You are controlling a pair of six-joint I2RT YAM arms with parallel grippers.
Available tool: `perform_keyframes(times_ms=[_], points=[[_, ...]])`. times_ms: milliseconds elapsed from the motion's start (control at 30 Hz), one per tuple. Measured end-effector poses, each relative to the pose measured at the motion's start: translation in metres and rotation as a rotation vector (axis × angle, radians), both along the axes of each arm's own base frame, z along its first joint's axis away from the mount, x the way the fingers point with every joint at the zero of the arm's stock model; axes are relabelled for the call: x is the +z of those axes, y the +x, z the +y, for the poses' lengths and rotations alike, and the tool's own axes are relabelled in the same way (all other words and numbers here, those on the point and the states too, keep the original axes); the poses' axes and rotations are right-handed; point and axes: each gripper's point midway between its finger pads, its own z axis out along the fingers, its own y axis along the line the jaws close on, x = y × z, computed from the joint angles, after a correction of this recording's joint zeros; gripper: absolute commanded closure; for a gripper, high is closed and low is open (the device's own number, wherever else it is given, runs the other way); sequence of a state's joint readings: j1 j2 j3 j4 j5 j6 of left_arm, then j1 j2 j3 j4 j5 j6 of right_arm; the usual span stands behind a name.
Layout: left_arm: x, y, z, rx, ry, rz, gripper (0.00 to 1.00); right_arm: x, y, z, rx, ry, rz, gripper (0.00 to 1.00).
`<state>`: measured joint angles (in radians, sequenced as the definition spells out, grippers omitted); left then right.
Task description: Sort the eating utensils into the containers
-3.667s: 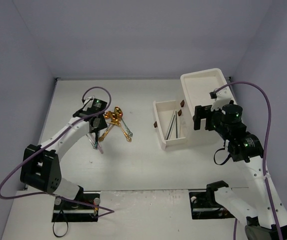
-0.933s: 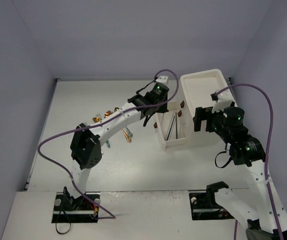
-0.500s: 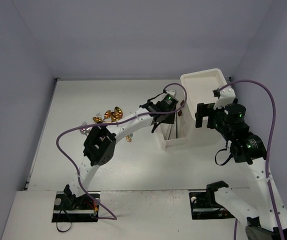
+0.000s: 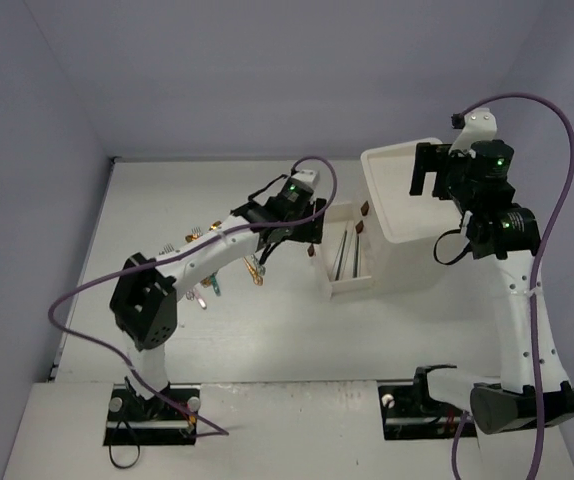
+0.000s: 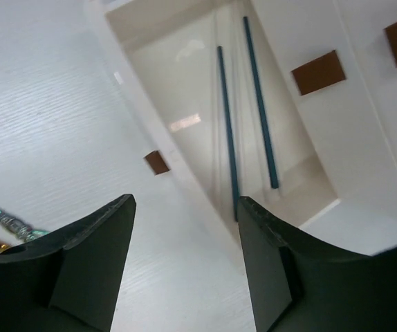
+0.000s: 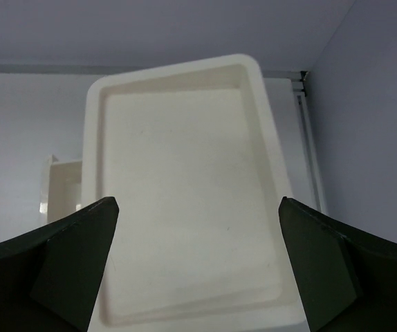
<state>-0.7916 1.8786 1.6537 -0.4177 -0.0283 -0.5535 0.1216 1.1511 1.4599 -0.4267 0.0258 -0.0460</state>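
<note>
Just left of the drawer unit (image 4: 397,262), one drawer (image 4: 352,286) lies on the table (image 4: 267,330), touching the unit's side. Two thin rods (image 4: 345,250) lie lengthwise in it, side by side; in the left wrist view they look dark teal. Small brown handles (image 4: 364,210) show on the unit's left face, and another sits on the drawer's far-left wall. The left gripper (image 5: 185,204) hangs over the table just left of that drawer. Its fingers are spread apart with nothing between them, and its camera looks down into the drawer at the rods. Further left of the unit, beyond the gripper, the rest of the utensils lie loose on the table. Gold spoons (image 4: 212,232) are partly hidden behind the left arm. A teal-handled piece (image 4: 257,268) sits nearer the drawer, and another small piece (image 4: 207,290) lies well out to the left. The right gripper (image 6: 198,204) is raised above the unit, over its right side. Its fingers are wide apart and hold nothing. Its camera faces the unit's top, a shallow white recess with a rounded rim.
</note>
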Motion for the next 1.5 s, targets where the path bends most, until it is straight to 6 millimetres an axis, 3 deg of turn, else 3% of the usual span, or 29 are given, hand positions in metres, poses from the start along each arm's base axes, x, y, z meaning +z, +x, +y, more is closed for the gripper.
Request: perform_keyframes(times_ms=[100,233,333,433,700,1000,1267,1500], points=[[0.003,0.006,0.031,-0.012,-0.028,-0.006,0.35,0.013,0.031,-0.020,-0.036,0.011,-0.015,0.00],[-0.016,0.020,0.062,-0.046,-0.005,-0.015,0.33,0.005,0.062,-0.054,-0.054,0.067,0.019,0.00],[-0.039,0.017,0.070,-0.144,0.053,-0.023,0.31,-0.012,0.077,-0.082,-0.074,0.122,0.060,0.00],[-0.054,0.013,0.064,-0.256,0.084,-0.043,0.31,-0.032,0.082,-0.096,-0.069,0.167,0.106,0.01],[-0.080,0.024,0.050,-0.433,0.074,-0.098,0.31,-0.060,0.081,-0.071,0.059,0.252,0.174,0.06],[-0.130,0.036,0.034,-0.536,0.028,-0.072,0.31,-0.098,0.080,-0.063,0.093,0.304,0.263,0.07],[-0.119,0.046,0.011,-0.579,-0.027,-0.123,0.31,-0.110,0.081,-0.055,0.112,0.314,0.279,0.09],[-0.100,0.051,-0.030,-0.629,-0.070,-0.196,0.31,-0.110,0.087,-0.052,0.106,0.283,0.249,0.09]])
